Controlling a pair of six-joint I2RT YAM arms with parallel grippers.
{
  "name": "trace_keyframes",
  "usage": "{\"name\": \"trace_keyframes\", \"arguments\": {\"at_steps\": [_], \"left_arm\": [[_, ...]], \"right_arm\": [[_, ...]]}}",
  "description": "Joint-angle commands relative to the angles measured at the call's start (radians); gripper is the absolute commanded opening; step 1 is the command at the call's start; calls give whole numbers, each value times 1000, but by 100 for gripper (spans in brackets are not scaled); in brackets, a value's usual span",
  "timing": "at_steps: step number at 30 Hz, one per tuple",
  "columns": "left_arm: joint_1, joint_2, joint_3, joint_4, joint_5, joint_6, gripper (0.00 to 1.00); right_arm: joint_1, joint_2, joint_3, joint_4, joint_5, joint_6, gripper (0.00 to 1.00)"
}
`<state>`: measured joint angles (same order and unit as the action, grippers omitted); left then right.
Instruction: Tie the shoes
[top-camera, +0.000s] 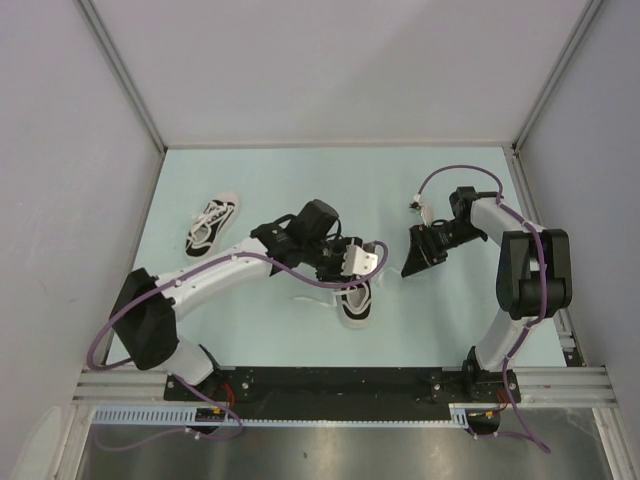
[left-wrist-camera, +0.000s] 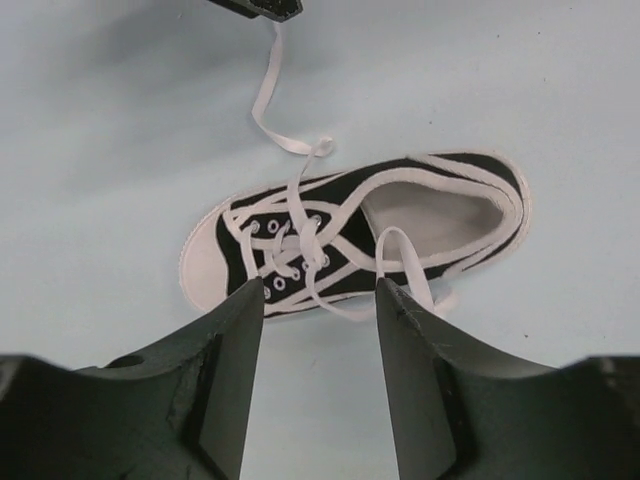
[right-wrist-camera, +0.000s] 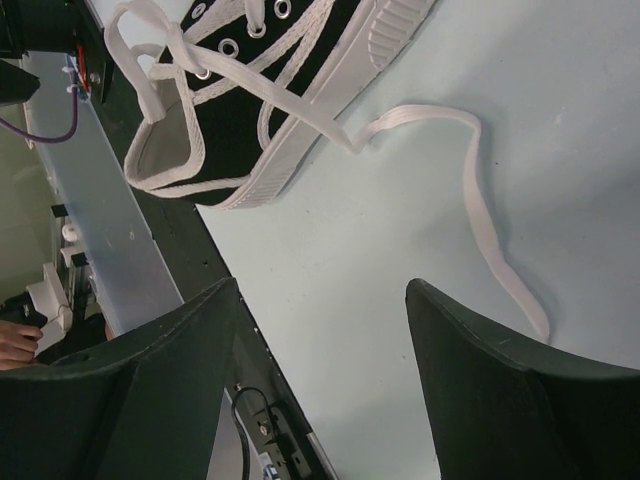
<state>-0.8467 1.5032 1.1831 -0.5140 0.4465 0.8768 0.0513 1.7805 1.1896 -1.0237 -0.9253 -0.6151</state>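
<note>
Nearest the lens in the left wrist view, the left gripper (left-wrist-camera: 320, 290) hangs over one shoe (left-wrist-camera: 345, 225) with its fingers moderately apart and nothing between them. This shoe lies on its sole at mid-table (top-camera: 300, 180), near the arm bases. The second shoe (top-camera: 212, 225) sits well apart at the far left. Laces cross over the eyelets, and a small loop lies by the tongue, just beside the right-hand finger. One loose lace (left-wrist-camera: 258, 100) trails off toward the right gripper (right-wrist-camera: 320, 288). That gripper stands wide open just right of the shoe and holds nothing, with the lace end flat on the table by one finger.

Judged state: no finished bow on this shoe.

Hazards:
- The strands are crowded, so closing the fingers could take two strands at once, or canvas.
- A pull on the free lace could collapse the loop.
- The same pull could drag the light shoe, since nothing pins it.
- The two grippers work close together and could collide.
</note>
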Motion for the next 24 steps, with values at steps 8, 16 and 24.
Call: {"name": "trace_keyframes", "arguments": {"at_steps": [8,16,24], "left_arm": [[-78,120,64,-9,3,-22,53],[-88,149,40,-37,-31,2,53],[-88,163,44,-31,-48,11,28]], "right_arm": [[-14,5,18,-19,-14,-37,73],[-34,16,19,-35,-20,-60,73],[-39,19,18,-33,-32,-61,74]]}}
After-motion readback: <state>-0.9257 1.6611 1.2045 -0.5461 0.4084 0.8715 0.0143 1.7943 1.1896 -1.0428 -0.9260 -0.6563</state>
